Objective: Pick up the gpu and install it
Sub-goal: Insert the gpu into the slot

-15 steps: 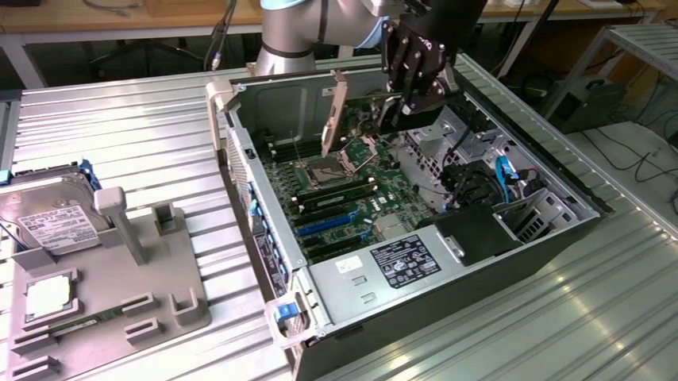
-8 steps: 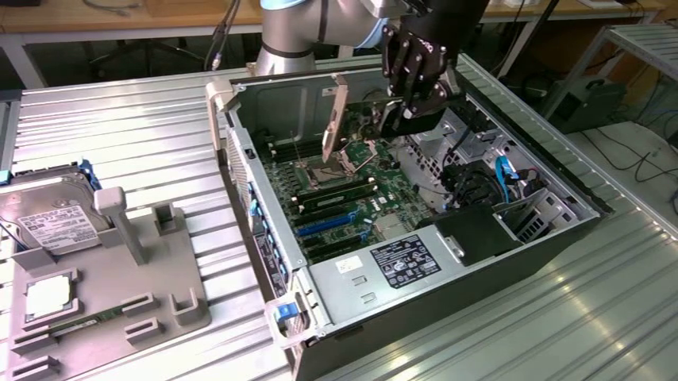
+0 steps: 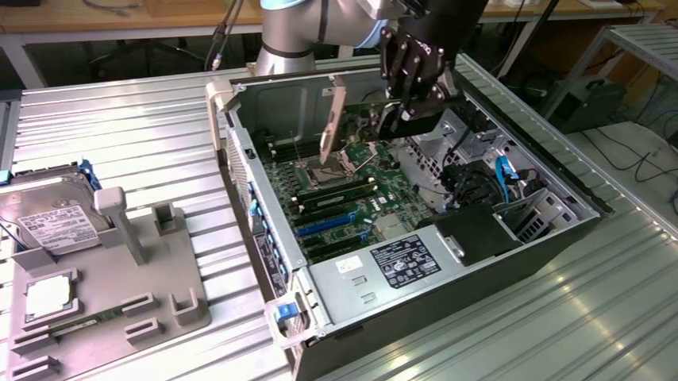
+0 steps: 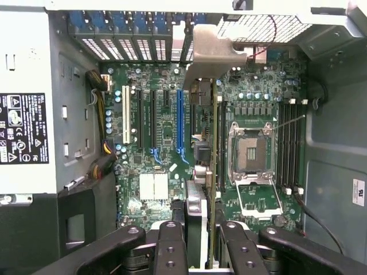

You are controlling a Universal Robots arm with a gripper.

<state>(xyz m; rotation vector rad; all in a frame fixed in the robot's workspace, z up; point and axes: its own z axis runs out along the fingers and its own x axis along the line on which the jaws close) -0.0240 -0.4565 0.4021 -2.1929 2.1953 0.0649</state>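
Gpu (image 4: 210, 52) is clamped edge-on in the gripper (image 4: 200, 238), lifted but not yet seated in the motherboard (image 4: 166, 132) beneath.

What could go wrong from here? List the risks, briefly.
1. The gpu, held edge-down in the gripper, looks offset from the blue slot toward the CPU socket; lowering now might hit the socket.
2. Its bracket sits close to the case's rear wall and may snag there.
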